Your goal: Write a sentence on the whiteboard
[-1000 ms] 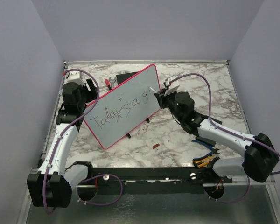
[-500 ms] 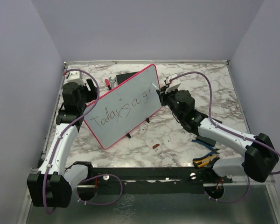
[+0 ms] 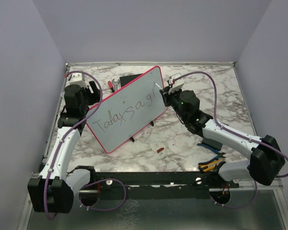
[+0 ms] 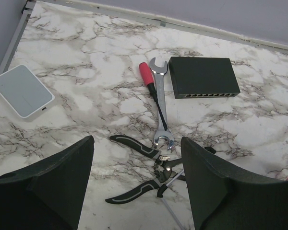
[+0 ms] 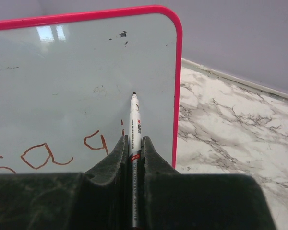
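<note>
The whiteboard (image 3: 134,98), pink-framed, stands tilted on its black feet at the table's middle. The sentence (image 3: 122,114) runs along it in thin dark letters, reading "Today is a gi". In the right wrist view the last letters (image 5: 93,141) look red-brown. My right gripper (image 3: 164,95) (image 5: 134,143) is shut on a white marker (image 5: 135,115), whose tip sits at the board's surface just inside the right frame edge, past the last letter. My left gripper (image 3: 92,91) (image 4: 137,143) is behind the board's left end, open, with nothing between its fingers.
Behind the board lie black pliers (image 4: 139,146), a wrench (image 4: 161,110), a red-handled screwdriver (image 4: 146,74), a black box (image 4: 204,76) and a flat white device (image 4: 23,91). A small red-brown piece (image 3: 160,150) lies in front of the board. Tools (image 3: 210,166) lie near the right arm's base.
My right gripper, still holding the marker, has shifted slightly along the board's right end. The left arm has not moved.
</note>
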